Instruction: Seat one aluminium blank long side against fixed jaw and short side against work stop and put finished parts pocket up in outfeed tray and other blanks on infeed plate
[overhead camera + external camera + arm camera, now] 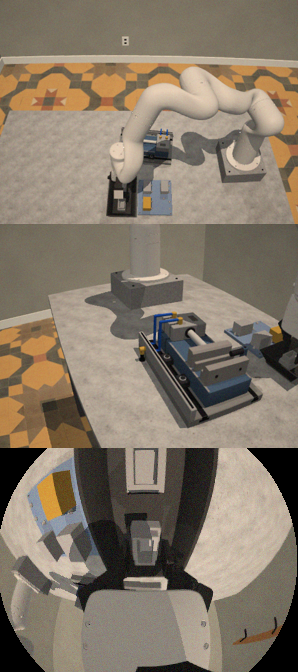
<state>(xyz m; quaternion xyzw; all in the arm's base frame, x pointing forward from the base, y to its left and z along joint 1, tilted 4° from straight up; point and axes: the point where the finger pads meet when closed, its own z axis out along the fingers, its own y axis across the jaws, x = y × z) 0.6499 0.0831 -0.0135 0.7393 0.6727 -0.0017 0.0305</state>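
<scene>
The dark outfeed tray holds two grey finished parts. One [121,204] [144,464] lies flat and pocket up at the tray's near end. The other [118,194] [145,544] sits on the tray floor, pocket up, between my fingers. My gripper [145,547] is low in the tray over this part, with its fingers parted and standing off the part's sides. The vise [202,362] [155,143] is open, with nothing in its gap. Its work stop [237,352] is a short black rod. The blue infeed plate [155,197] carries two aluminium blanks [147,187] [165,186] and one brass blank [146,203].
The infeed plate lies right beside the tray, on its right. The vise's blue hoses [159,326] stand at its moving-jaw end. My arm's base block [241,164] is at the table's right. A small yellow-topped post [142,353] stands beside the vise rail.
</scene>
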